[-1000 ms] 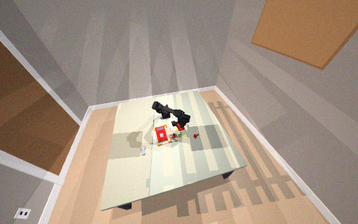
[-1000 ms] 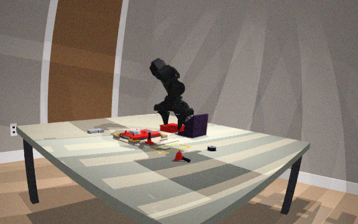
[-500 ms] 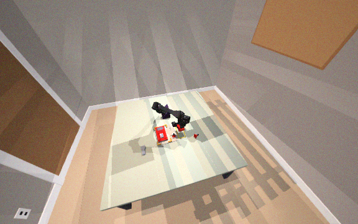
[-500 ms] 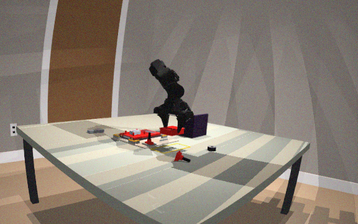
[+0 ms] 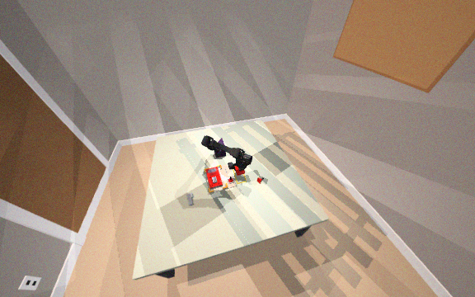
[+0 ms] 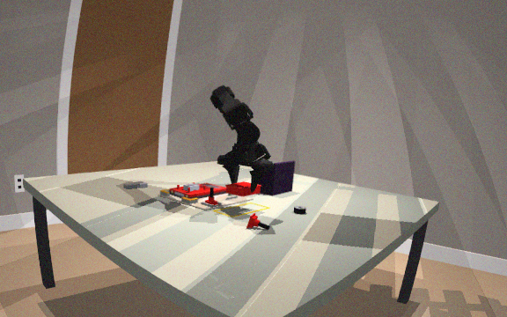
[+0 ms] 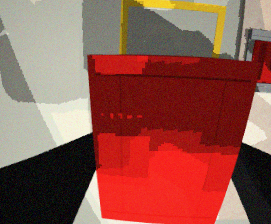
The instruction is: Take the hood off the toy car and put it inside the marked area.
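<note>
My gripper (image 6: 245, 185) (image 7: 163, 142) is shut on the red hood (image 5: 240, 171) (image 6: 240, 189) (image 7: 171, 110), with one black finger at each side of it. The hood is off the car and looks held a little above the table; the exact height is hard to tell. The marked area is a yellow outline (image 5: 242, 183) (image 6: 259, 205) (image 7: 124, 30). In the wrist view it shows past the hood's far edge, which hides its near side. The red toy car (image 5: 213, 182) (image 6: 205, 191) stands to the left of the hood in the top and exterior views.
A dark purple block (image 6: 285, 178) stands behind the gripper. A red and black piece (image 5: 230, 180) (image 6: 211, 201) stands between car and outline; another (image 5: 260, 180) (image 6: 253, 221) lies on the outline's other side. A black round piece (image 6: 299, 210) and a grey piece (image 5: 190, 200) (image 6: 135, 185) lie farther out.
</note>
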